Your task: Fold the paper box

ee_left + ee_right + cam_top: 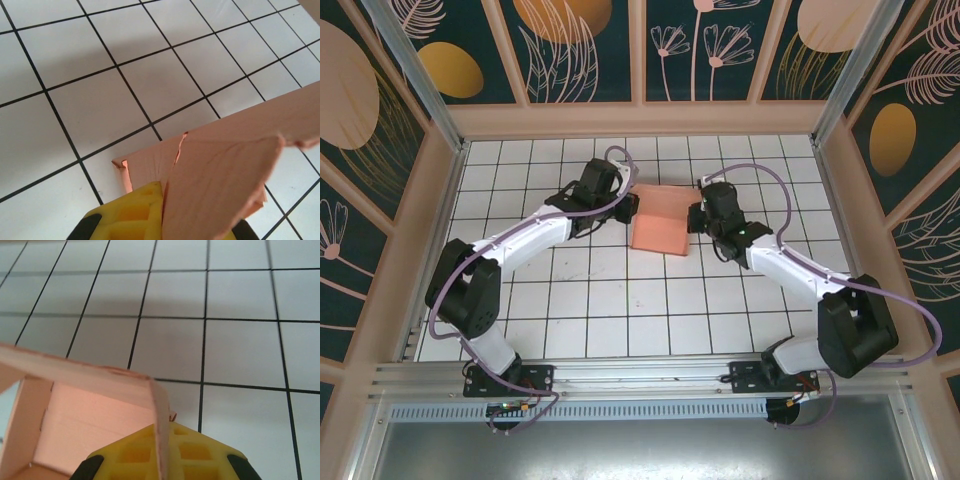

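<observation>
The left gripper (629,208) is clamped on the left flap of the paper box (660,228). The right gripper (699,216) pinches its right wall. The box is held above the tiled table (620,310), centred toward the far edge. Uneven pulling could tear or buckle the thin card.

Overhead far; wrists close (share paper box (225,170)).
</observation>
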You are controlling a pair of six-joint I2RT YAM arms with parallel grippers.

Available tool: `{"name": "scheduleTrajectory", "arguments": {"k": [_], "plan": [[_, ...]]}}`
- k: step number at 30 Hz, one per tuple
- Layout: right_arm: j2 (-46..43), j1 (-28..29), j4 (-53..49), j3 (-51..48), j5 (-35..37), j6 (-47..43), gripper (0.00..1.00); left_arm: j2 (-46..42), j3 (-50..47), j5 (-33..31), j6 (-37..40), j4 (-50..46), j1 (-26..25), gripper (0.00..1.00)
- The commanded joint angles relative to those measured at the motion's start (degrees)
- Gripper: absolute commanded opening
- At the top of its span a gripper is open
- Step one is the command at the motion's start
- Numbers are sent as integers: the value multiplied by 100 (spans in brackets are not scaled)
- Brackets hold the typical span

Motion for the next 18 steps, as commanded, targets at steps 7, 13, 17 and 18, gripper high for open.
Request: {"name": "scheduleTrajectory", "arguments": {"k": [7, 13, 17, 18], "plan": [[-6, 475, 1505, -571, 1929, 1226, 0, 206, -406, -139, -310, 1266, -76, 0], [212, 538, 2286, -873, 2130, 1259, 0, 329, -537, -165, -481, 1658, -105, 0], [395, 543, 2575, -974, 2101, 1301, 0, 451, -528, -184, -532, 1789, -120, 0], [441, 536, 2648, -1000, 2065, 1311, 0, 490, -519, -189, -560, 1806, -130, 0]]}}
